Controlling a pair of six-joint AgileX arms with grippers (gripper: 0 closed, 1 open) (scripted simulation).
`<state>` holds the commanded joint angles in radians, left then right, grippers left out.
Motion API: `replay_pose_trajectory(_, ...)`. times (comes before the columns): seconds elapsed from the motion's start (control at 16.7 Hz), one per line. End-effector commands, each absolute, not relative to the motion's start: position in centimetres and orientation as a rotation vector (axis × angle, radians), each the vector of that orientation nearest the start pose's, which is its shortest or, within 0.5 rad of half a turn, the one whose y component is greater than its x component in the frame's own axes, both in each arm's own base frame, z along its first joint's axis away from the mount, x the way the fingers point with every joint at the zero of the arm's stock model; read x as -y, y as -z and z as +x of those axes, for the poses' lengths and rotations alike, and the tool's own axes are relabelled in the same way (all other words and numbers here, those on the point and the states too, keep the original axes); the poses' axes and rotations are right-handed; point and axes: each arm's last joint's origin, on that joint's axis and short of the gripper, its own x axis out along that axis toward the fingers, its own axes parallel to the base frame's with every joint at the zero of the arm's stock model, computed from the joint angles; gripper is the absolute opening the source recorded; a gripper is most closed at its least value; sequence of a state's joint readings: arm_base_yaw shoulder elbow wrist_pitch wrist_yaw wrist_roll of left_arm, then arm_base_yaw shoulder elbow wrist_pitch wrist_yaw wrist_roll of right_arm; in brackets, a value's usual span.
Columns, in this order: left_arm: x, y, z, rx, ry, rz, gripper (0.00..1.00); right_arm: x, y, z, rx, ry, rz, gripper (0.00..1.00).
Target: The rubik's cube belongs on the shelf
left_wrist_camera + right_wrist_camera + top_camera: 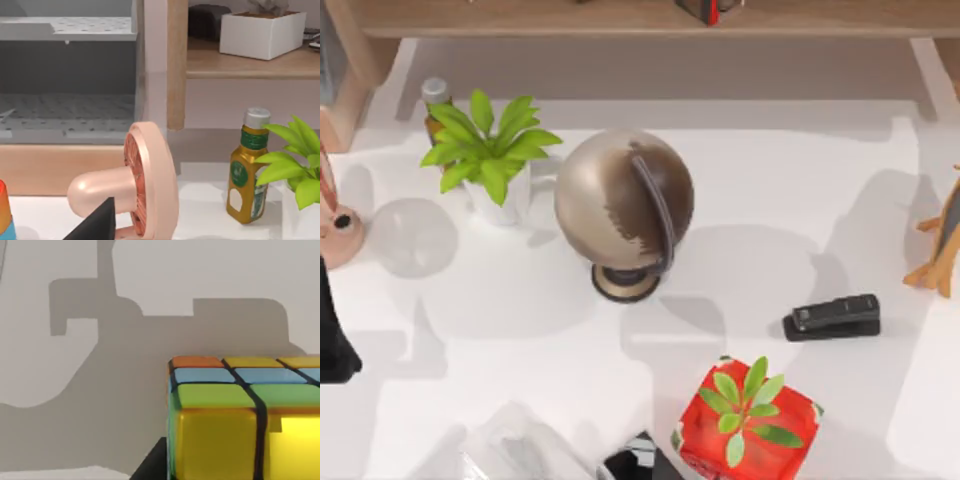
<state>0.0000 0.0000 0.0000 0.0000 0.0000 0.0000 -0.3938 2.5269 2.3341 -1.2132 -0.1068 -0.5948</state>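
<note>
Rubik's cube (240, 420) close to right wrist camera, shelf (640, 18) along top

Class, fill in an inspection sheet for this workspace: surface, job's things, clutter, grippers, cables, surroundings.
Surface: white table, crossed by shadows.
Job's things: rubik's cube close before the right wrist camera; shelf along the top view's upper edge.
Clutter: globe, potted plant, bottle, stapler, red box, small pink desk fan.
Grippers: left gripper beside the fan; right gripper beside the cube.
Cables: nothing seen.
Surroundings: white box, grey rack.
</note>
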Motion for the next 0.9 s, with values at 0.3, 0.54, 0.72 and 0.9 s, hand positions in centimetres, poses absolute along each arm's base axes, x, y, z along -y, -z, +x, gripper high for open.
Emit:
replay_pose_trajectory(0.3, 0.1, -16.0, 10.6, 0.000, 0.000, 0.000, 1.00, 18.6, -18.0, 47.5, -1.365, -0.189, -0.154, 0.00)
replay_pose_trajectory(0.54, 0.1, -16.0, 10.6, 0.000, 0.000, 0.000, 1.00, 18.6, -19.2, 47.4, -1.364, -0.188, -0.154, 0.00)
replay_pose_trajectory(0.72, 0.1, -16.0, 10.6, 0.000, 0.000, 0.000, 1.00, 18.6, -19.1, 47.4, -1.364, -0.187, -0.153, 0.00)
replay_pose_trajectory(0.9, 0.1, -16.0, 10.6, 0.000, 0.000, 0.000, 1.00, 18.6, -19.7, 47.2, -1.354, -0.176, -0.157, 0.00)
